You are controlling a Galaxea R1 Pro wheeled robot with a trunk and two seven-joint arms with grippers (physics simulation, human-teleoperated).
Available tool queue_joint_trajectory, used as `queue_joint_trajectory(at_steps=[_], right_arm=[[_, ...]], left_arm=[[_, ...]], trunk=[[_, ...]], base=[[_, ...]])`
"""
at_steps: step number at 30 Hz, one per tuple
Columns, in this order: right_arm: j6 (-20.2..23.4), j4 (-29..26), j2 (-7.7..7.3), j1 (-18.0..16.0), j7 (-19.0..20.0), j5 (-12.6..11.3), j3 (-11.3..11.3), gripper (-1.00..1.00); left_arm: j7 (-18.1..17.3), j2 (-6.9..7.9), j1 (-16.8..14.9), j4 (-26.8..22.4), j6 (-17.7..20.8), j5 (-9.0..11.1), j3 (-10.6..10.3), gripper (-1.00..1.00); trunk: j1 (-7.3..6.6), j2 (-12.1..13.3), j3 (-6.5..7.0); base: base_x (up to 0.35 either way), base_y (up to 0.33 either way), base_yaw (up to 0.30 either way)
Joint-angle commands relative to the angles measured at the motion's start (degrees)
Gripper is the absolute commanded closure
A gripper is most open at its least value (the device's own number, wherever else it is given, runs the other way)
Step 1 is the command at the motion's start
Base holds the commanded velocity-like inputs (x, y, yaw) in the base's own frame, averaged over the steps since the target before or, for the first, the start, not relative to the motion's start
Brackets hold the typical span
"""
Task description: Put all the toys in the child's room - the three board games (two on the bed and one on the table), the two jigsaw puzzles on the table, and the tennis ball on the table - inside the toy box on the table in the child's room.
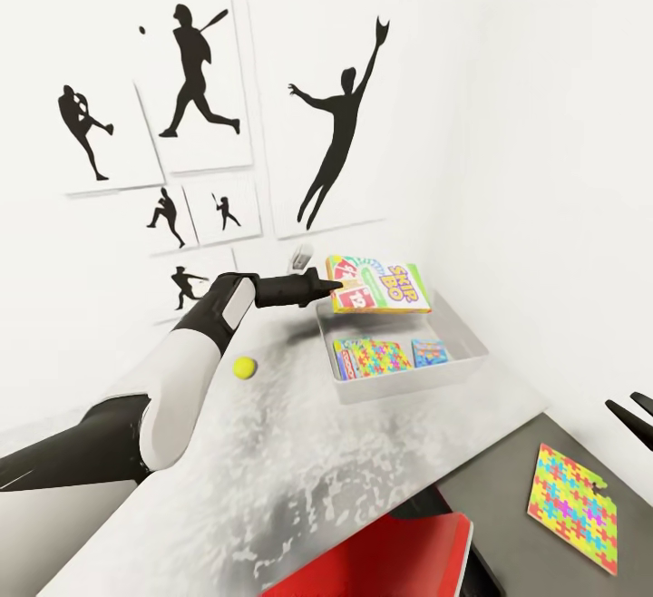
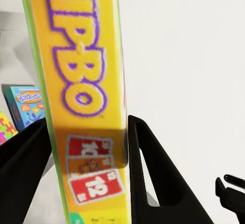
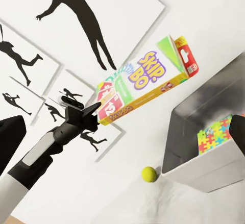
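Observation:
My left gripper (image 1: 334,287) is shut on one end of the SKIP-BO board game (image 1: 381,287) and holds it in the air above the toy box (image 1: 404,384). The box stands on the table (image 1: 299,452). In the left wrist view the black fingers (image 2: 153,173) clamp the yellow SKIP-BO box (image 2: 84,81). A jigsaw puzzle (image 1: 372,357) and a blue board game (image 1: 431,352) lie inside the toy box. The tennis ball (image 1: 245,366) rests on the table beside the toy box. My right gripper (image 1: 635,411) hovers open at the right edge, holding nothing.
A second jigsaw puzzle (image 1: 573,506) lies on a dark grey surface (image 1: 490,497) at the lower right. A red object (image 1: 399,561) sits at the bottom edge, below the table. White walls with black baseball silhouettes (image 1: 195,71) close in behind the table.

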Motion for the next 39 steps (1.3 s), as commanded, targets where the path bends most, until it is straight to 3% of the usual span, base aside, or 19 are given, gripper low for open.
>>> queue_joint_trajectory(at_steps=[1, 13, 20, 24, 33, 39], right_arm=[[0.21, 0.0, -0.02, -0.06, 0.23, 0.12, -0.05, -1.0], [0.21, 0.02, -0.1, -0.06, 0.25, 0.12, -0.12, -1.0], [0.21, 0.01, -0.03, -0.06, 0.33, 0.12, -1.41, -1.0], [0.21, 0.02, -0.03, -0.06, 0.73, 0.12, -1.93, -1.0], [0.07, 0.3, -0.09, -0.04, 0.61, 0.44, -2.3, -1.0], [-3.53, 0.68, -0.01, -0.06, 0.84, 6.65, -1.89, -1.0]], left_arm=[[-0.19, -0.05, -0.07, 0.02, 0.23, -0.1, 0.32, 1.0], [-0.18, -0.05, -0.07, -1.17, -0.06, 0.05, -0.01, 1.0], [-0.07, -0.05, -0.07, -1.19, -0.93, 0.07, -0.15, 1.0], [0.09, -0.05, -0.07, -1.21, -1.37, 0.07, -1.31, 1.0], [0.89, -0.05, -0.14, -1.15, -5.74, 0.08, -2.83, 1.0], [5.95, -0.05, -0.15, -0.91, -8.35, 0.08, -2.94, 1.0]], trunk=[[0.03, -0.12, -0.21], [0.03, -0.12, -1.34], [0.03, -0.12, -2.01], [0.03, -0.12, -2.38], [0.03, -0.12, -3.23], [0.03, -0.12, -3.8]], base=[[0.0, 0.0, 0.0], [0.0, 0.0, 0.0], [0.0, 0.0, 0.0], [0.0, 0.0, 0.0], [0.0, 0.0, 0.0], [0.0, 0.0, 0.0]])
